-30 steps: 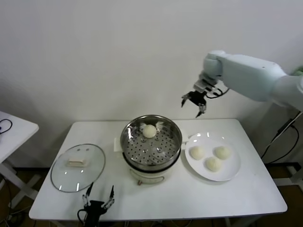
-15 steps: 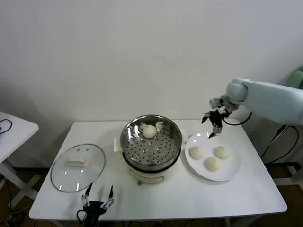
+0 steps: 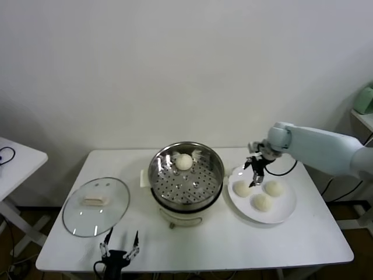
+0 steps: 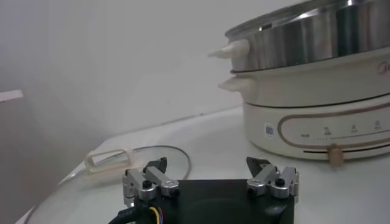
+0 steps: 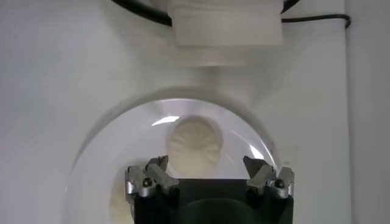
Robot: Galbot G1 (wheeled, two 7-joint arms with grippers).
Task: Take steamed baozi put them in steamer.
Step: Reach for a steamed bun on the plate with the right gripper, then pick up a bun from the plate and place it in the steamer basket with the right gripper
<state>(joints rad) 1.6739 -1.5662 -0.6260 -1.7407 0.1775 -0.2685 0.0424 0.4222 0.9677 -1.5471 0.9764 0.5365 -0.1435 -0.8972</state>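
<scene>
With one baozi (image 3: 184,161) already in the steamer (image 3: 186,175), the right tool (image 3: 256,170), released, should drop squarely over the plate's (image 3: 281,213) left baozi (image 3: 242,188) before clenching; the left tool (image 3: 119,248) idles near, released.

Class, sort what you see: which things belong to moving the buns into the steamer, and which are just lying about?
Part of the job: three baozi on the white plate, one baozi already in the steamer, open right hand above the plate.

Lying about: glass lid, idle open left hand.
</scene>
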